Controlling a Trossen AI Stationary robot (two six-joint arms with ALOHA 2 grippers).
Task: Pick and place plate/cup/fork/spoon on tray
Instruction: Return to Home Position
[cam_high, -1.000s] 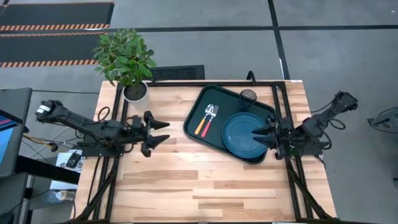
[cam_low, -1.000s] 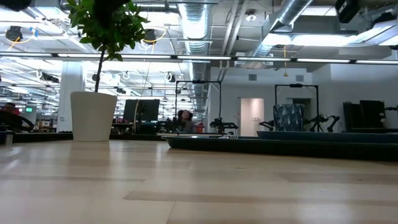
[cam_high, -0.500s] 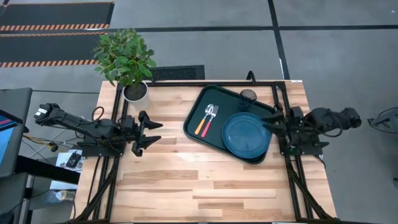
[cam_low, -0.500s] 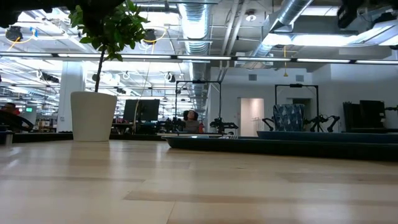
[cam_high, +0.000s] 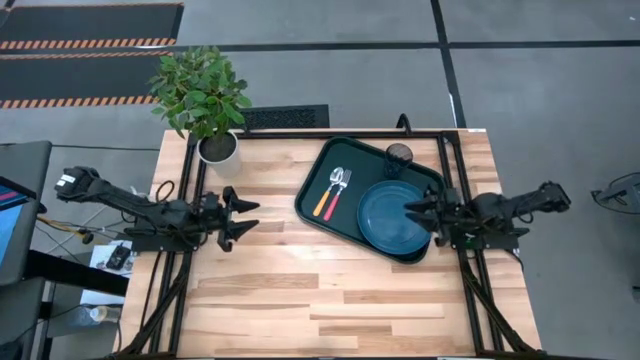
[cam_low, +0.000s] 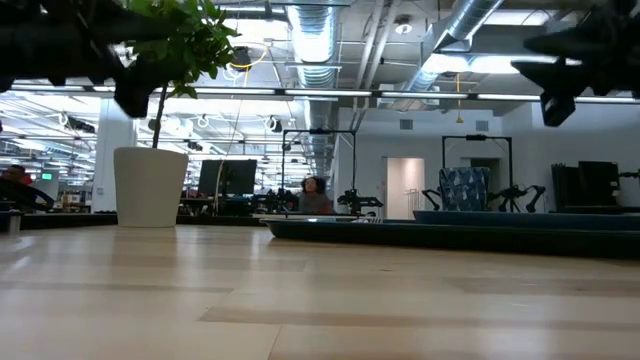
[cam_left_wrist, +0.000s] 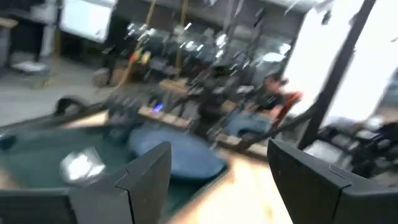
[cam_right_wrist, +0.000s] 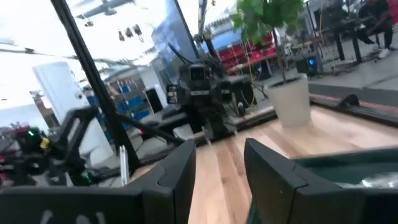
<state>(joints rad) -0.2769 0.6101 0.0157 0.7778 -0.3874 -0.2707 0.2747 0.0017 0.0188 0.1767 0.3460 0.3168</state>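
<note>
The dark tray (cam_high: 318, 165) lies on the right half of the wooden table. On it rest the teal plate (cam_high: 390, 218), the small dark cup (cam_high: 399, 155) at its far right corner, and the red-handled fork (cam_high: 336, 192) beside the orange-handled spoon (cam_high: 325, 198). My left gripper (cam_high: 246, 214) hangs open over bare wood left of the tray; its wrist view shows the plate (cam_left_wrist: 180, 152) ahead of its gripper (cam_left_wrist: 217, 180). My right gripper (cam_high: 410, 213) hovers open above the plate's right rim, fingers (cam_right_wrist: 177, 171) apart with nothing between them.
A white pot (cam_high: 218, 148) holding a green plant stands at the table's far left corner. Bare wood (cam_high: 300, 290) stretches along the near half of the table. In the low view both grippers (cam_low: 130, 90) (cam_low: 565, 70) hang well above the tabletop.
Both arms have folded down and both grippers have sunk, so they now show at the top of the low view. My left gripper drew slightly toward the table's left edge. My right gripper swung toward the right edge, then back over the plate's right rim.
</note>
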